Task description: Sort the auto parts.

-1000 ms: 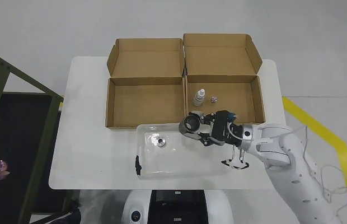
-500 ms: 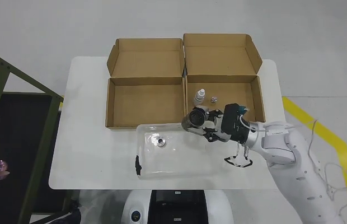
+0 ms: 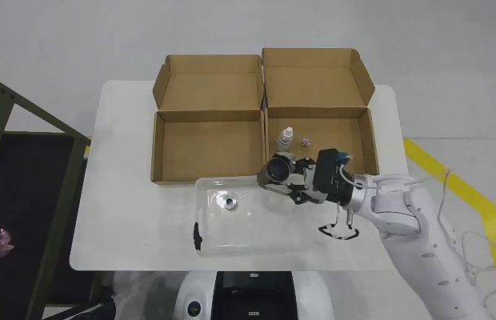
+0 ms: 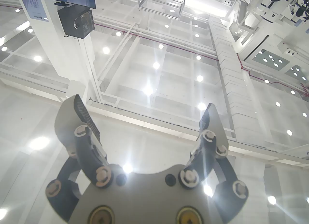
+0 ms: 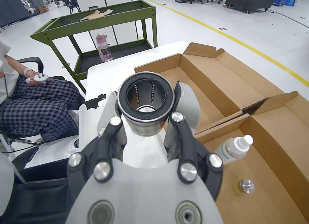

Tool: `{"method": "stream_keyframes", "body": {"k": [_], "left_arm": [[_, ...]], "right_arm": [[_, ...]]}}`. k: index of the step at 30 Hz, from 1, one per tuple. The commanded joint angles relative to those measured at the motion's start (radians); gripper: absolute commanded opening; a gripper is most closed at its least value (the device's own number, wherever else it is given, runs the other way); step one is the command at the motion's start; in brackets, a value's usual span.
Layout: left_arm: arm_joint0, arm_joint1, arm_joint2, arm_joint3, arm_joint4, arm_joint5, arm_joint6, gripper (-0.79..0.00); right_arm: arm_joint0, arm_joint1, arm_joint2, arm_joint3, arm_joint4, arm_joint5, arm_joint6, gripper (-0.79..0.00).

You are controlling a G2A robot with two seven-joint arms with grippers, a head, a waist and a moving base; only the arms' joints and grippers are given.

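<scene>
Level right gripper (image 5: 146, 101) clamped on steel sleeve (image 5: 144, 120), apparently over corner of right box (image 3: 338, 146)

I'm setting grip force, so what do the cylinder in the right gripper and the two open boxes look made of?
Cylinder: likely steel, a dull grey sleeve with a black end ring, perhaps plastic or rubber; rows of tiny bright balls inside. Boxes: matte brown cardboard, with creased, folded flaps.
</scene>
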Motion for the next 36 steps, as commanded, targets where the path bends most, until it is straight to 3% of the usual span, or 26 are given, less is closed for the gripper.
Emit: {"method": "stream_keyframes", "body": {"k": [1, 12, 27, 36], "left_arm": [[0.0, 0.0, 0.0, 0.0, 0.0, 0.0, 0.0, 0.0], [0.0, 0.0, 0.0, 0.0, 0.0, 0.0, 0.0, 0.0], [0.0, 0.0, 0.0, 0.0, 0.0, 0.0, 0.0, 0.0], [0.0, 0.0, 0.0, 0.0, 0.0, 0.0, 0.0, 0.0]], "right_arm": [[0.01, -0.003, -0.02, 0.001, -0.01, 0.009, -0.003, -0.785], [0.12, -0.029, -0.146, 0.063, -0.129, 0.141, 0.018, -0.785], [0.311, -0.091, -0.327, 0.234, -0.176, 0.319, 0.087, -0.785], [0.39, -0.125, -0.397, 0.335, -0.179, 0.371, 0.139, -0.785]]}}
